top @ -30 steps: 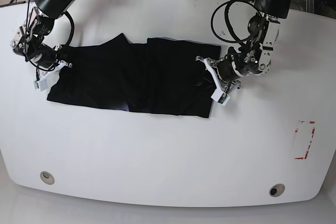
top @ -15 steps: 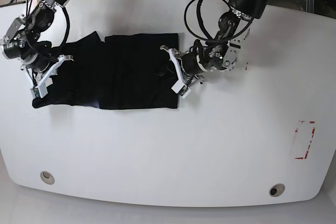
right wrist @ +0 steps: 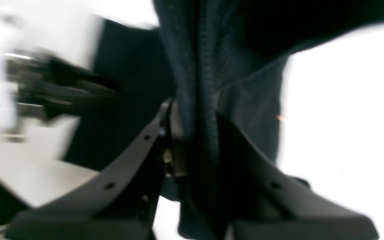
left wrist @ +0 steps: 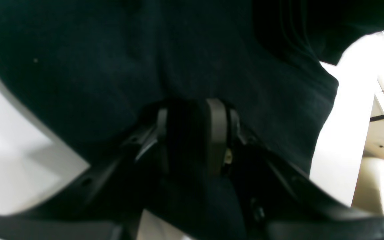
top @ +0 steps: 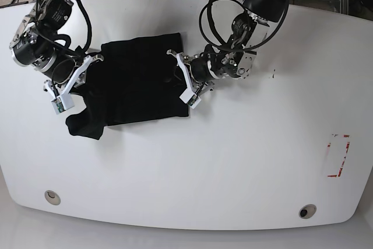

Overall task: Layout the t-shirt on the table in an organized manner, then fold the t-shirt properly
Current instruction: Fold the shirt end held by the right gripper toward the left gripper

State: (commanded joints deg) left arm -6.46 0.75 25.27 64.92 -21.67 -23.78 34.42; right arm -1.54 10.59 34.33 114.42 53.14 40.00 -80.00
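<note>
The left arm has carried its end of the t-shirt [top: 137, 86] leftward in the base view and the right arm has brought the other end rightward since the earlier frames, and the cloth that lay stretched out wide a second ago is now drawn in to a more compact dark shape. It reads as plain black soft fabric with no print, its top edge fairly straight, its lower left corner sagging into a rounded lump of bunched cloth.

In the base view the left tool [top: 185, 80] sits at the shirt's right edge, and the right tool [top: 69, 83] at its left edge. The left wrist view shows the left tool [left wrist: 192, 133] pinched narrow on a fold of the black fabric [left wrist: 165, 56], which fills most of that picture; a strip of white bench shows at either side. The right wrist view, partly blurred, shows the right tool [right wrist: 195, 133] likewise clamped on a vertical gather of the fabric [right wrist: 198, 66], its knit ribs and a hem seam visible just above the fingers [right wrist: 138, 146].

On the bench's right side lies a red tape rectangle [top: 340, 155], well apart from the shirt, and two round grey grommet holes [top: 52, 196] sit near the front edge.
</note>
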